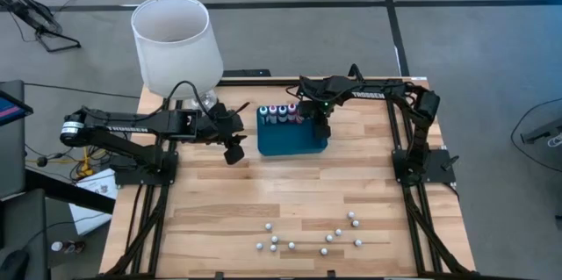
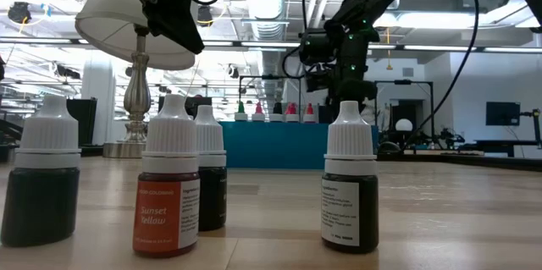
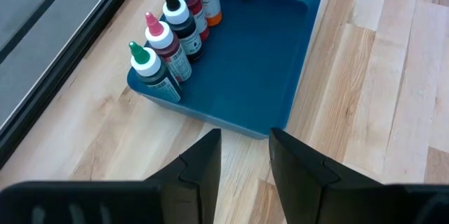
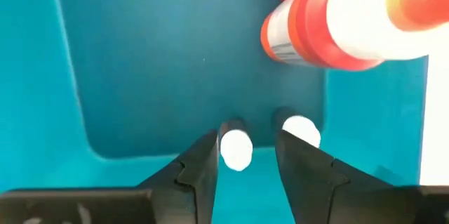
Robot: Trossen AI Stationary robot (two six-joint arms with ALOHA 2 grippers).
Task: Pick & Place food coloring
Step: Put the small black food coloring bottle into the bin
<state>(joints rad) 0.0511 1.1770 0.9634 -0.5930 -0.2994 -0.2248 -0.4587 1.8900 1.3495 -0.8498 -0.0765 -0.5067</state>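
— So where does the left gripper [image 1: 234, 150] sit?
— Just left of the teal tray [image 1: 294, 144], fingers apart and empty; I'd judge it is waiting.
— And the food coloring?
— A row of bottles [image 1: 283, 113] stands along the tray's far edge, while loose ones [image 1: 309, 238] lie scattered near the table's front.
— The right gripper [image 1: 321, 128]?
— Over the tray's right end, beside the orange bottle [image 4: 330, 31]. Its fingers are spread, and one small white cap shows between them, so it is probably placing or reaching there.
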